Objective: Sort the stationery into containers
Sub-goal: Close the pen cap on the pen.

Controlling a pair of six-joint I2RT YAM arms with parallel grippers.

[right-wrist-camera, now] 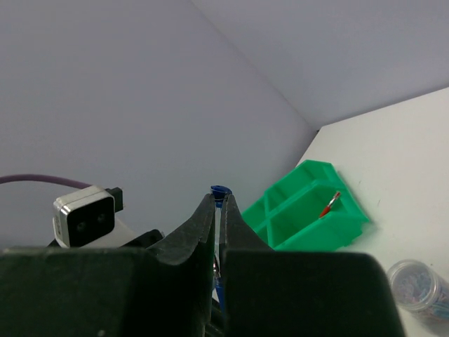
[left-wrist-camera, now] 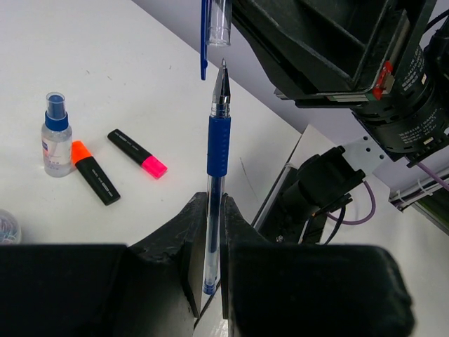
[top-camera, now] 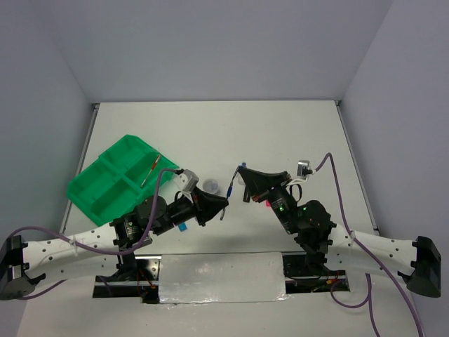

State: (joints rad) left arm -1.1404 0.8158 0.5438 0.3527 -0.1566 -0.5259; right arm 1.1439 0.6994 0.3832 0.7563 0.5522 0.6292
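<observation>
Right now both arms meet over the middle of the counter [top-camera: 280,133]. My left gripper [left-wrist-camera: 214,203] is closed tight on the barrel of the blue pen [left-wrist-camera: 217,140], gripping it low down, so the rubber sleeve and bare tip stick out ahead of the fingers. My right gripper [right-wrist-camera: 219,203] is shut, pinching the pen cap [left-wrist-camera: 219,21], which hangs just beyond the pen's tip and a little to one side of it.

I judge the step in hand is getting the cap onto the pen before it goes into the green tray [top-camera: 98,193]. To do it well, I should first line the cap's open mouth up with the pen's axis, since the clip now sits beside the tip and not around it. Then I should close the gap slowly and straight, pushing along the barrel so that neither piece slips sideways in its grip.

A red pen [top-camera: 150,170] already lies in one far compartment. The bottle [left-wrist-camera: 55,137], orange highlighter [left-wrist-camera: 95,172] and pink highlighter [left-wrist-camera: 137,153] lie on the counter, and so does the clear tub [top-camera: 210,187].
</observation>
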